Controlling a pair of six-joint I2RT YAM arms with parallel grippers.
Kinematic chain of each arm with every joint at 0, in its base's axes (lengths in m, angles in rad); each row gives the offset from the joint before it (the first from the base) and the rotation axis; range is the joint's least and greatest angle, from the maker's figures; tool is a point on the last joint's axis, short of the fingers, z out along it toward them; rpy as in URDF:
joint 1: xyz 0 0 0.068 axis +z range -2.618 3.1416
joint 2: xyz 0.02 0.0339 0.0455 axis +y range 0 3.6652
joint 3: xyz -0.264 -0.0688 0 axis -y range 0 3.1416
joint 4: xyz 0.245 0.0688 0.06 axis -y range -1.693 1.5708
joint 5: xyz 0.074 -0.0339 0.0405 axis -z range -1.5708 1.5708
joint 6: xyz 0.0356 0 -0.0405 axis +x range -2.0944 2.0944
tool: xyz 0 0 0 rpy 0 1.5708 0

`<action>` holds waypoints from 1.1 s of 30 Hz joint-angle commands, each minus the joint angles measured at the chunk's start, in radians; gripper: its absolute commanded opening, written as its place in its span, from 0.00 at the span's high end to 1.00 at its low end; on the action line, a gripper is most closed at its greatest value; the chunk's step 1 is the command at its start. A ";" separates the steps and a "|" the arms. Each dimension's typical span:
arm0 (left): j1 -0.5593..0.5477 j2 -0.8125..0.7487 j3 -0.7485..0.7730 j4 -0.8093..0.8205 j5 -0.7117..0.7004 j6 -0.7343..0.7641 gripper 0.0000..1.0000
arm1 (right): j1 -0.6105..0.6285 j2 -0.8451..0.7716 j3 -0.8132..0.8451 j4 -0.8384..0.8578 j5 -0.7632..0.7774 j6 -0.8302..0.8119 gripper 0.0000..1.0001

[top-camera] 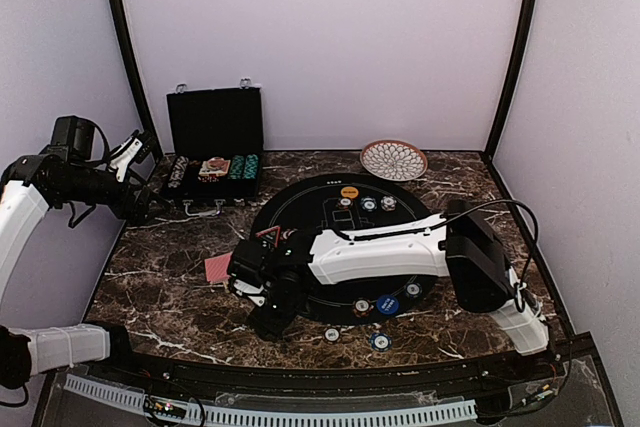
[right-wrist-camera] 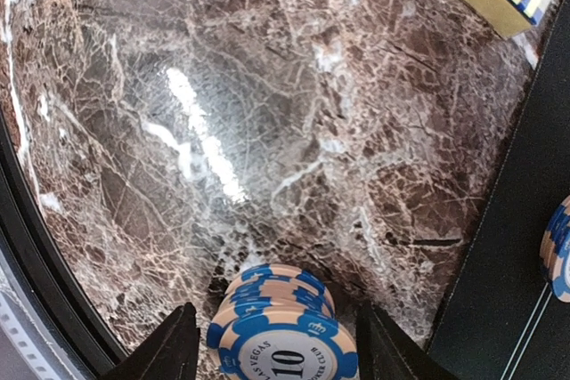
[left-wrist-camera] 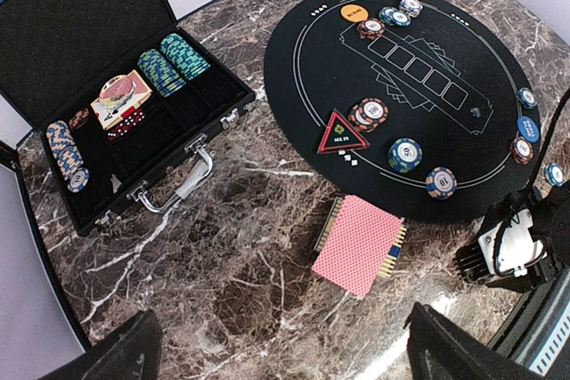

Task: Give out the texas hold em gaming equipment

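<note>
The marble table [top-camera: 170, 317] carries a round black mat [top-camera: 300, 202] at its centre, with the open black case [top-camera: 215, 122] at the mat's 10 o'clock. The red-backed card deck [left-wrist-camera: 359, 244] lies off the mat's 9 o'clock edge. At 7 o'clock, a blue-and-cream chip stack [right-wrist-camera: 283, 335] stands on the marble between the right gripper's [right-wrist-camera: 278, 327] fingers, which sit close on both sides; whether they touch it I cannot tell. The left gripper [left-wrist-camera: 283, 313] gapes wide and holds nothing.

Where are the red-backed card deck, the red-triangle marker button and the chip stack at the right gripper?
red-backed card deck [left-wrist-camera: 359, 243], left wrist view, middle of the top card's back.
red-triangle marker button [left-wrist-camera: 342, 133], left wrist view, its black centre.
chip stack [right-wrist-camera: 283, 349], right wrist view, top chip's face.
</note>
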 commanded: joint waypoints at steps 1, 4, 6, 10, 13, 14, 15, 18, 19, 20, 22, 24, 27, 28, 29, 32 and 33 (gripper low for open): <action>0.006 -0.004 0.024 -0.005 -0.001 0.013 0.01 | -0.004 0.012 0.031 0.008 -0.013 0.003 0.43; 0.006 -0.006 0.019 -0.004 -0.002 0.016 0.01 | -0.003 0.009 0.032 0.007 -0.015 0.004 0.48; 0.006 -0.007 0.016 -0.003 -0.005 0.018 0.01 | -0.003 0.008 0.033 0.007 -0.017 0.004 0.54; 0.006 -0.006 0.015 -0.001 -0.004 0.021 0.01 | 0.004 0.007 0.040 -0.003 -0.019 0.004 0.63; 0.006 -0.002 0.019 -0.001 0.000 0.021 0.01 | 0.007 0.006 0.046 -0.011 -0.013 0.005 0.64; 0.006 0.000 0.021 -0.002 0.001 0.021 0.01 | 0.008 0.004 0.047 -0.014 -0.010 0.005 0.64; 0.006 0.001 0.021 -0.002 0.001 0.021 0.01 | 0.009 0.003 0.048 -0.016 -0.007 0.005 0.64; 0.006 0.003 0.023 -0.003 0.001 0.021 0.01 | 0.010 -0.003 0.051 -0.020 -0.002 0.004 0.64; 0.006 0.003 0.023 -0.003 0.001 0.021 0.01 | 0.009 -0.006 0.051 -0.021 0.001 0.005 0.64; 0.006 0.002 0.023 -0.003 0.001 0.021 0.01 | 0.011 -0.008 0.051 -0.022 0.004 0.004 0.64; 0.006 0.001 0.023 -0.003 0.000 0.021 0.01 | 0.011 -0.015 0.060 -0.032 0.017 0.004 0.66; 0.006 -0.001 0.022 -0.003 0.001 0.021 0.01 | 0.011 -0.026 0.071 -0.047 0.030 0.005 0.70; 0.006 -0.002 0.022 -0.006 0.003 0.024 0.01 | 0.011 -0.056 0.077 -0.058 0.045 0.009 0.72; 0.006 -0.001 0.022 -0.007 0.003 0.023 0.01 | 0.011 -0.065 0.076 -0.061 0.048 0.011 0.72; 0.006 -0.001 0.022 -0.006 0.002 0.022 0.01 | 0.010 -0.077 0.072 -0.063 0.051 0.014 0.72; 0.006 0.000 0.020 -0.007 0.000 0.018 0.01 | 0.009 -0.115 0.057 -0.076 0.049 0.024 0.74; 0.006 0.001 0.020 -0.011 -0.001 0.020 0.01 | 0.010 -0.132 0.043 -0.079 0.052 0.029 0.75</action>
